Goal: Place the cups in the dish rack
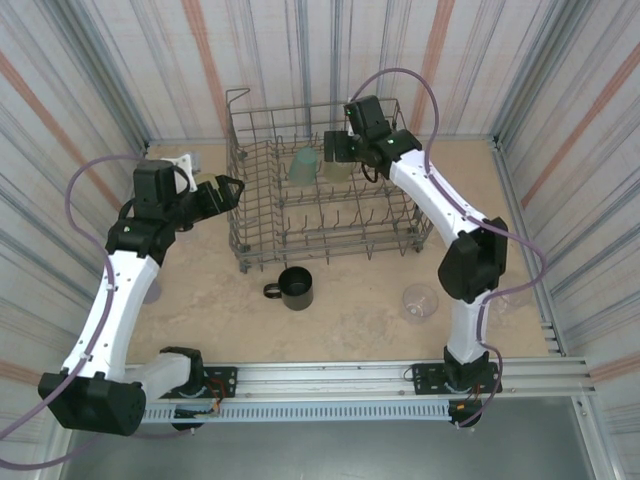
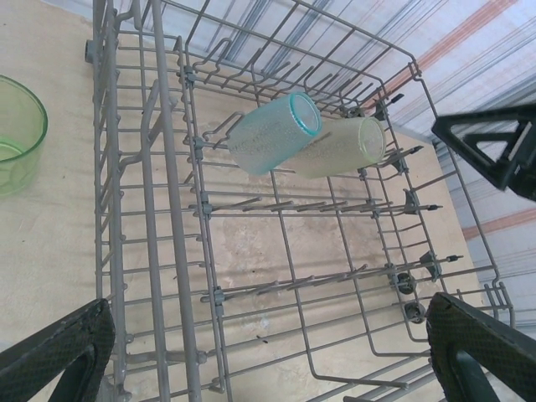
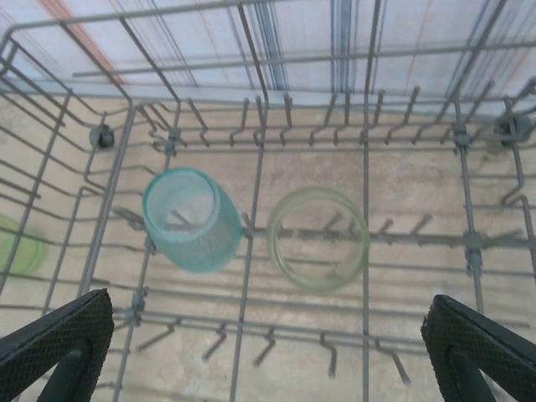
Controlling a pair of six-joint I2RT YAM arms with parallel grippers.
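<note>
On the beige table [image 1: 350, 310], nearer the arm bases than either gripper, a black mug [image 1: 295, 288] stands upright with its handle to the left. A clear tumbler [image 1: 420, 302] stands well to its right. Striped sheeting [image 1: 100, 80] walls the space. The left gripper [image 1: 225, 192] hangs just left of the dish rack [image 1: 330, 245], jaws spread wide and empty. Ahead and to its left, a green cup [image 2: 12, 134] sits on the table outside the rack. The right gripper [image 1: 335, 147] hovers over the rack's far row, jaws wide apart, holding nothing. Directly beneath it a teal cup [image 3: 191, 219] and a pale yellowish cup [image 3: 318, 239] lean side by side on the tines.
</note>
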